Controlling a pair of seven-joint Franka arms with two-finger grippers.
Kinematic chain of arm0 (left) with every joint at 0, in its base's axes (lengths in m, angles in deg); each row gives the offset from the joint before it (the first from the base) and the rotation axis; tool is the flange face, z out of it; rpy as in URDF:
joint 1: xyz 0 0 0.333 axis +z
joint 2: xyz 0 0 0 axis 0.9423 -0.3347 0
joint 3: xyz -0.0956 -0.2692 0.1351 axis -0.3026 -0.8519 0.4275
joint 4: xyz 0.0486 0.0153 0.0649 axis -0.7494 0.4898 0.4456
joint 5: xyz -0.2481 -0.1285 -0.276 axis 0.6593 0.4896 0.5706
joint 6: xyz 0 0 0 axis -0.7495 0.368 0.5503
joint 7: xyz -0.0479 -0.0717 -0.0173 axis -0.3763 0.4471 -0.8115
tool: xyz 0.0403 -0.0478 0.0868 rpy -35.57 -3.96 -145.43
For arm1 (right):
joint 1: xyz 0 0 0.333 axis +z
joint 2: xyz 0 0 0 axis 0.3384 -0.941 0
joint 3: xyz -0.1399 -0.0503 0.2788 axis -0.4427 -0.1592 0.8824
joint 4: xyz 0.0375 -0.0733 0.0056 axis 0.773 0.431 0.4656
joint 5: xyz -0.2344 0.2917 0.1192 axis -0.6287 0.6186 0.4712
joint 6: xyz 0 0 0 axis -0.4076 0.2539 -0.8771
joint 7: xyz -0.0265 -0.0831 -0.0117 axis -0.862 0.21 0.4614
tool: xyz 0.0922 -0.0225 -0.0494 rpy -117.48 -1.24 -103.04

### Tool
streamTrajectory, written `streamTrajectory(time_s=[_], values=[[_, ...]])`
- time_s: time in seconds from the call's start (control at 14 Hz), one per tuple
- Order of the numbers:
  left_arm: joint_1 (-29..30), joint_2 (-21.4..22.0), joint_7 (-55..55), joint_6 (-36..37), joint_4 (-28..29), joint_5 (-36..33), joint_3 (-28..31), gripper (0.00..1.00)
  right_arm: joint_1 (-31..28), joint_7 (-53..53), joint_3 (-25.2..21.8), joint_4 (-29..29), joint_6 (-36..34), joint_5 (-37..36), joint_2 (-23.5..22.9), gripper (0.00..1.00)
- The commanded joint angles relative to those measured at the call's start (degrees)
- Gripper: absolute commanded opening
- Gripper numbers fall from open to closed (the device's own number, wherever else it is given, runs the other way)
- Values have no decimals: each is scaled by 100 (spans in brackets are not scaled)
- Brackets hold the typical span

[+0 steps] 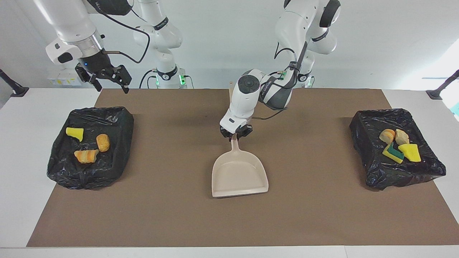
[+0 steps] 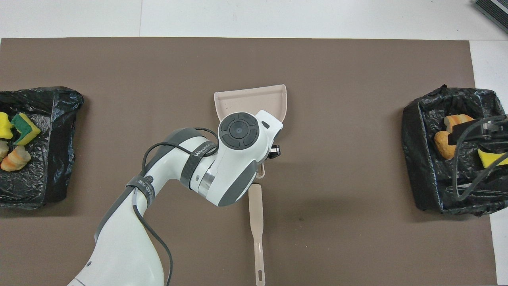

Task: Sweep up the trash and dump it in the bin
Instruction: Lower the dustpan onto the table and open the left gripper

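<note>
The beige dustpan [image 1: 239, 175] lies flat on the brown mat at the middle of the table, its handle pointing toward the robots. My left gripper [image 1: 235, 135] sits low at the end of that handle. The trash lies in two black-lined bins. A yellow sponge piece [image 1: 75, 133] and two bread chunks [image 1: 103, 142] are in the bin [image 1: 118, 118] at the right arm's end. Several scraps [image 1: 401, 145] are in the bin [image 1: 373, 168] at the left arm's end. My right gripper [image 1: 107, 77] hangs open and empty over its bin.
The beige brush [image 2: 257, 222] lies on the mat nearer to the robots than the dustpan [image 2: 254, 103], its head almost touching the pan's handle end. The left arm's wrist covers most of the handle from above. No scraps lie on the mat.
</note>
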Motion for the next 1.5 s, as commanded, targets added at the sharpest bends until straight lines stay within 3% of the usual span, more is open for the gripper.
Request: streamTrajectory(time_s=[0.0,0.64,1.14,1.43], values=[[7,53,-11,-164,50,-29,99,100,-33,-15,16,133,40,68,115,100],[1078,642,-643,29,-12,-99,161,100,-33,-15,16,133,40,68,115,100],[2414,1458,-2567,1750,15,-117,161,100,-42,-15,16,133,40,68,115,100],[2951,1775,-3096,2331,-3,-213,196,100,-33,-15,16,133,40,76,115,100]])
